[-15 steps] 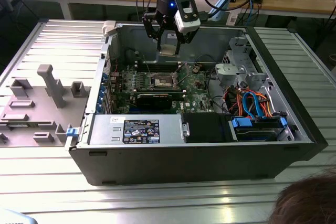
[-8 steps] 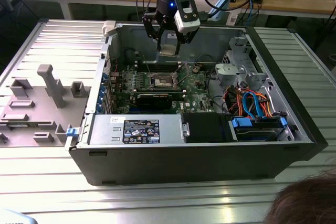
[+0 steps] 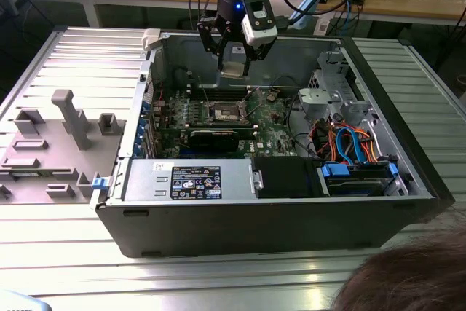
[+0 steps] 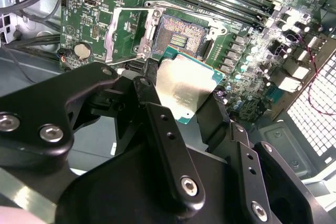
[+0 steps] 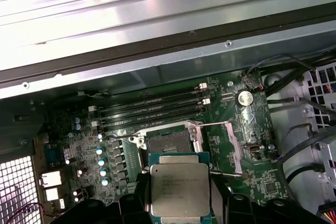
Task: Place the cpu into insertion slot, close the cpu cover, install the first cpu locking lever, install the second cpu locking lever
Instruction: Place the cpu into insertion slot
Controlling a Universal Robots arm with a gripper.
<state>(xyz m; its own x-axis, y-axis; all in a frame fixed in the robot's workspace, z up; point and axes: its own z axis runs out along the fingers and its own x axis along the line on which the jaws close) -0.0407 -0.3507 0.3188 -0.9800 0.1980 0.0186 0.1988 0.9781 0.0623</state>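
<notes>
At the exterior view's upper centre, we hold the small flat square silvery-topped cpu (image 3: 233, 71) clamped in our black claw (image 3: 234, 68) above the dark, silver-rimmed square insertion slot (image 3: 224, 112).

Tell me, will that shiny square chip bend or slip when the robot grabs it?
Probably stiff: the cpu looks flat though the gripper holds only its edges. Its smooth metal top may be slippery. Likely light, being thin.
</notes>
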